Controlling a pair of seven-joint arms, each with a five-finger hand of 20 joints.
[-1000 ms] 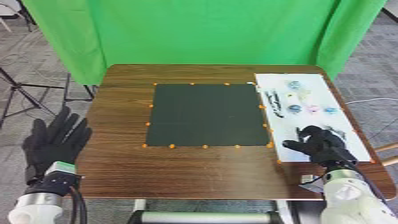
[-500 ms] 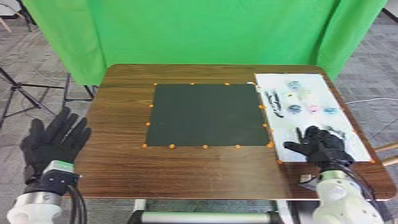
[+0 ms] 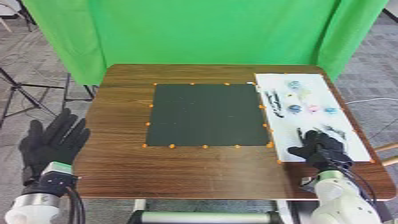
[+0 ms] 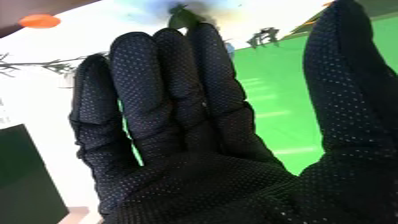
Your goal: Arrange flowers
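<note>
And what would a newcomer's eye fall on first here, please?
Probably the bright green curtain behind the wooden table. Then the dark mat in the middle, and the black-gloved right hand over the near end of the white sheet. Farther along that sheet lie a pink flower and blue flowers.

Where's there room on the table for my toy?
The brown table looks bare left of the dark mat and in front of it; so does the mat. It's crowded on the white sheet, with flowers and the right hand.
</note>
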